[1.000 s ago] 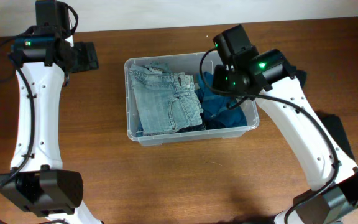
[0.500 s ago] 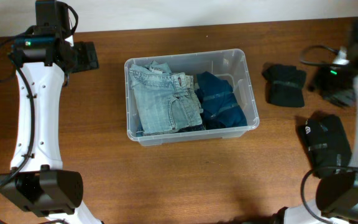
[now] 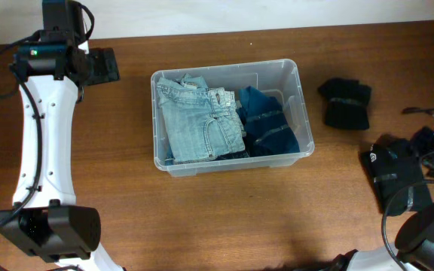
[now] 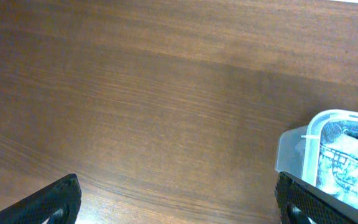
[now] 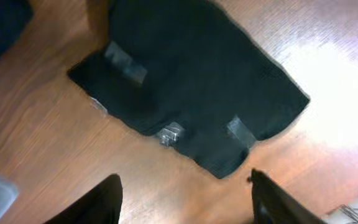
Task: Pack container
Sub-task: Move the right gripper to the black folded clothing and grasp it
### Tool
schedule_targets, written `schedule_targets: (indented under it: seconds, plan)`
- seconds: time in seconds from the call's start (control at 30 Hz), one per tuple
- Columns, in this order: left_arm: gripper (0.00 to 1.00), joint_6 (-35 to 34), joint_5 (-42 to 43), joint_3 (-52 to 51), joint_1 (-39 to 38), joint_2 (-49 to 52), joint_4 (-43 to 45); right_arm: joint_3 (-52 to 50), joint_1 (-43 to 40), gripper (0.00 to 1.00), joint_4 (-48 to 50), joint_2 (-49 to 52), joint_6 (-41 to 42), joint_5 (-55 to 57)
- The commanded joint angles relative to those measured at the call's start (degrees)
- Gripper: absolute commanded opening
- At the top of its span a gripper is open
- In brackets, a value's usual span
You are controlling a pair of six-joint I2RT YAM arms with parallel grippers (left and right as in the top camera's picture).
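In wrist views: left gripper (image 4: 182, 202) spread | right gripper (image 5: 188, 199) spread (overhead crops it)

One table (image 3: 224, 218) and one clear bin (image 3: 236, 162). Inside the bin lie two denim pieces: one pale pair of jeans (image 3: 202, 124) on its 9 o'clock side and one dark blue piece (image 3: 266, 124) on its 3 o'clock side. Outside it lie two black cloths, neither touching the bin: one small cloth (image 3: 346, 105) at about 2 o'clock and one larger cloth (image 3: 395, 177) at about 4 o'clock. That makes four cloth items. The larger cloth bears three clear grey patches (image 5: 241, 130) in the right wrist view. There are two arms: the left arm (image 3: 45, 135) at the table's 9 o'clock and the right arm (image 3: 432, 232) at 4 o'clock, cut off by the frame edge.
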Motion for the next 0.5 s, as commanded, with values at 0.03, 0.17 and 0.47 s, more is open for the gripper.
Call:
schedule_targets:
  seconds: [0.03,0.17,0.47]
  plan:
    - [0.99,-0.46,0.37,0.63,0.42,-0.92,0.17,-5.16,-0.02,0.58,7.91,-0.42,0.52,-0.55]
    - [0.99,-0.46,0.17,0.63,0.42,-0.92,0.15,-6.56,-0.02,0.59,11.63,0.11,0.46,-0.09]
    - [0.99,-0.22,-0.24,0.63,1.11,-0.92,0.07,-6.62,-0.07,0.54,12.44,7.32,0.68,2.25]
